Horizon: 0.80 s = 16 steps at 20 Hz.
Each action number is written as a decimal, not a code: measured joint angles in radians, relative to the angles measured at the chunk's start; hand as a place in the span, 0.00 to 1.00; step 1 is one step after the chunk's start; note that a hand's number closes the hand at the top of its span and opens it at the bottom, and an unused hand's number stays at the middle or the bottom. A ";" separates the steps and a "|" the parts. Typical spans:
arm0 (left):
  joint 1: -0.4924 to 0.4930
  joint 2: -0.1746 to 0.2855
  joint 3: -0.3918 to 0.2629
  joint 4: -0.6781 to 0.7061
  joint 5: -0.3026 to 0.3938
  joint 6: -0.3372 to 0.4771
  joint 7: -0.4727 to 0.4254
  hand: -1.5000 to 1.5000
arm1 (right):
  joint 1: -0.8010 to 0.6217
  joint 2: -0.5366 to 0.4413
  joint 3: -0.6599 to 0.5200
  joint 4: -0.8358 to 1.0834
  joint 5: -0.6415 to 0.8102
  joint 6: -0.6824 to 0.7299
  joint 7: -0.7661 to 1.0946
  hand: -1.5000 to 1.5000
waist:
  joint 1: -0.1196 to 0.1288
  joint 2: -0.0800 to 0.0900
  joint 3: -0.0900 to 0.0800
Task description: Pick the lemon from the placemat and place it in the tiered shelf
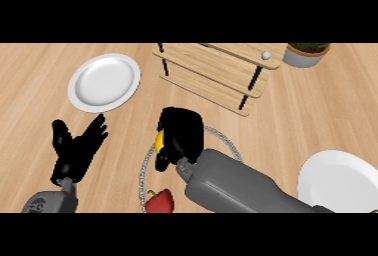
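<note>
Over the placemat [140,175], the right hand [181,132] curls its fingers round the lemon [158,140].
Only a yellow bit peeks out at the hand's nine o'clock, so the lemon may sit near the edge of the hold and could slip out on the lift. A red pepper [159,200] lies at six o'clock on the mat, and a low swing of the arm could knock it. The tiered shelf [214,70] stands at one o'clock; the hand could bump it coming in, or the round lemon could roll off its flat wood. The left hand [77,142] rests spread open at nine o'clock, well apart.
</note>
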 measured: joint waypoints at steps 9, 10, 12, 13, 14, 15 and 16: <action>0.000 -0.003 0.004 0.023 -0.008 0.007 -0.004 0.50 | -0.326 -0.004 -0.113 0.043 0.136 -0.039 0.106 1.00 | -0.010 -0.020 -0.003; -0.004 -0.001 0.007 0.025 -0.005 0.006 -0.001 0.50 | -0.361 -0.004 -0.127 0.054 0.144 -0.036 0.117 1.00 | -0.010 -0.021 -0.003; -0.007 -0.004 0.006 0.029 -0.010 0.011 0.001 0.50 | -0.424 -0.004 -0.160 0.078 0.157 -0.029 0.131 1.00 | -0.018 -0.022 -0.003; -0.003 -0.001 0.008 0.028 -0.009 0.009 -0.004 0.50 | -0.458 -0.004 -0.183 0.097 0.164 -0.026 0.136 1.00 | -0.019 -0.023 -0.004; -0.002 -0.001 0.010 0.029 -0.010 0.012 -0.004 0.50 | -0.490 -0.004 -0.202 0.113 0.170 -0.020 0.141 1.00 | -0.023 -0.023 -0.003; -0.001 0.000 0.011 0.028 -0.010 0.012 -0.003 0.50 | -0.520 -0.004 -0.220 0.131 0.174 -0.014 0.144 1.00 | -0.025 -0.024 -0.003; 0.003 0.000 0.012 0.026 -0.011 0.015 -0.002 0.50 | -0.555 -0.003 -0.244 0.149 0.179 -0.007 0.147 1.00 | -0.028 -0.024 -0.003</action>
